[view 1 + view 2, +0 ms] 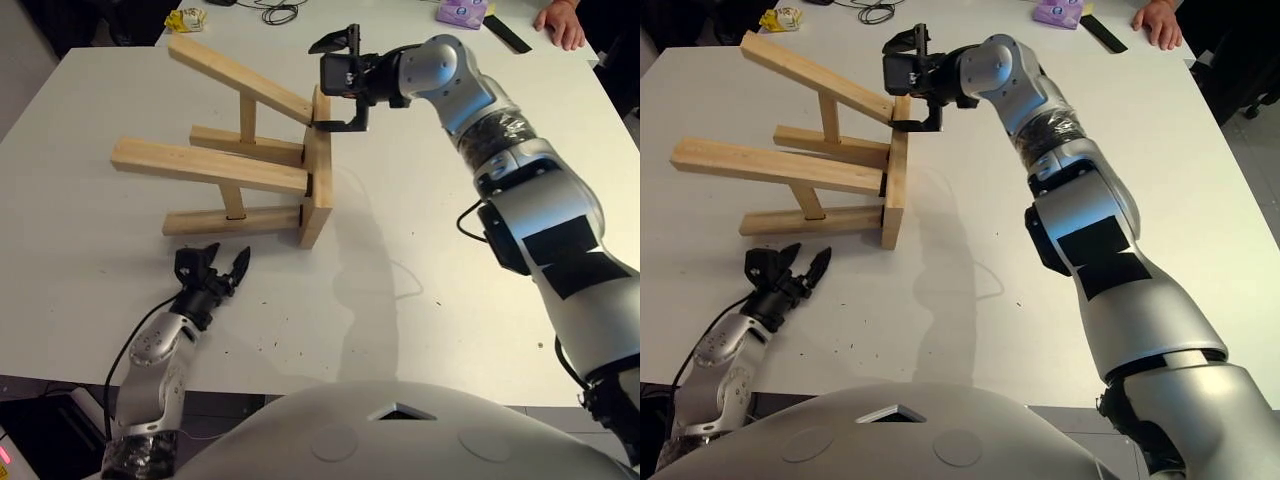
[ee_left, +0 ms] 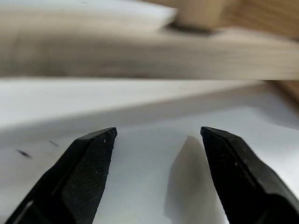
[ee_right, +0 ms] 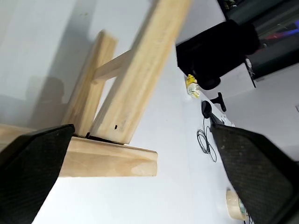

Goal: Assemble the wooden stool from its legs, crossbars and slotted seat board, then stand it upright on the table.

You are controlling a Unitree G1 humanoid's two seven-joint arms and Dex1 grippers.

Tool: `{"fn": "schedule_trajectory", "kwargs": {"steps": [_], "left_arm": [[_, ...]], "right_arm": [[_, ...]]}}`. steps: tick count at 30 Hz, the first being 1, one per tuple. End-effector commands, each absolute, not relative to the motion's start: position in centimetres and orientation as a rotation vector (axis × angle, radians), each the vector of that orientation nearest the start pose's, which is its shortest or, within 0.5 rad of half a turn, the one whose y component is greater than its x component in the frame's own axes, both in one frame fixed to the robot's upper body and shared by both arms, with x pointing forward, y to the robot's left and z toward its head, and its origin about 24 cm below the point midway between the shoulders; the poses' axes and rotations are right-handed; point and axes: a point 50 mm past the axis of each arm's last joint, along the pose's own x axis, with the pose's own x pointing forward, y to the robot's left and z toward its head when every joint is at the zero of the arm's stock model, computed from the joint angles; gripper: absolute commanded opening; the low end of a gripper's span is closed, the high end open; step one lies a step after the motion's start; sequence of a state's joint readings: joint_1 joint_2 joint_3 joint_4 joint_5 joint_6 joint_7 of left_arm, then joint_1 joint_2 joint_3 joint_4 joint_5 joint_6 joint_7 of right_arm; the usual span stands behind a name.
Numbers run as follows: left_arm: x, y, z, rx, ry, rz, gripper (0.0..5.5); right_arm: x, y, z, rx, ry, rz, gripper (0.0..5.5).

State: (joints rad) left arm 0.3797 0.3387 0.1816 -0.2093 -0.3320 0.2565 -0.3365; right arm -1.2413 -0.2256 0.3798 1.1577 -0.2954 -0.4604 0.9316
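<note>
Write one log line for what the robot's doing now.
stool: on its side on table | right end effector: open, at upper end of seat | left end effector: open, empty, by lower leg

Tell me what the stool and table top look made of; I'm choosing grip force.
Stool: pale wood, apparently unvarnished; grain lines and matte faces show.
Table: smooth white top, perhaps laminate or painted board; uniform, no grain visible.
</note>
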Motion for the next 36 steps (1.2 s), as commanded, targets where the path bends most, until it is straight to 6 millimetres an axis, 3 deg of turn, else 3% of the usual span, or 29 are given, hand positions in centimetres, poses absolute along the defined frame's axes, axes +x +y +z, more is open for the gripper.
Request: {"fn": "schedule_trajectory", "kwargs": {"steps": [1,6,13,17,24,29,33,36], "left_arm": [[16.8,25.3,0.8,-0.015,0.454,-0.075,3.36],[17.3,24.7,1.0,-0.024,0.432,-0.086,3.36],[17.6,23.9,1.0,-0.035,0.418,-0.127,3.36],[17.3,24.3,1.2,-0.026,0.427,-0.146,3.36],[16.3,22.6,2.8,0.034,0.467,-0.441,3.36],[13.8,20.6,3.4,0.085,0.566,-0.712,3.36],[13.5,21.5,4.1,0.147,0.596,-0.769,3.36],[13.1,20.2,4.8,0.125,0.583,-0.878,3.36]], "right_arm": [[36.4,-5.8,12.8,-1.010,0.118,1.540,5.38],[35.6,-5.7,14.6,-0.927,0.065,1.598,5.38],[34.7,-7.3,13.4,-0.840,0.109,1.536,5.38],[35.2,-9.0,12.9,-0.794,0.153,1.423,5.38],[35.6,-11.3,11.8,-0.726,0.174,1.216,5.38],[36.6,-14.2,11.7,-0.685,0.193,0.991,5.38],[36.2,-17.2,11.2,-0.647,0.231,0.870,5.38],[35.9,-19.8,11.1,-0.644,0.268,0.771,5.38]]}}
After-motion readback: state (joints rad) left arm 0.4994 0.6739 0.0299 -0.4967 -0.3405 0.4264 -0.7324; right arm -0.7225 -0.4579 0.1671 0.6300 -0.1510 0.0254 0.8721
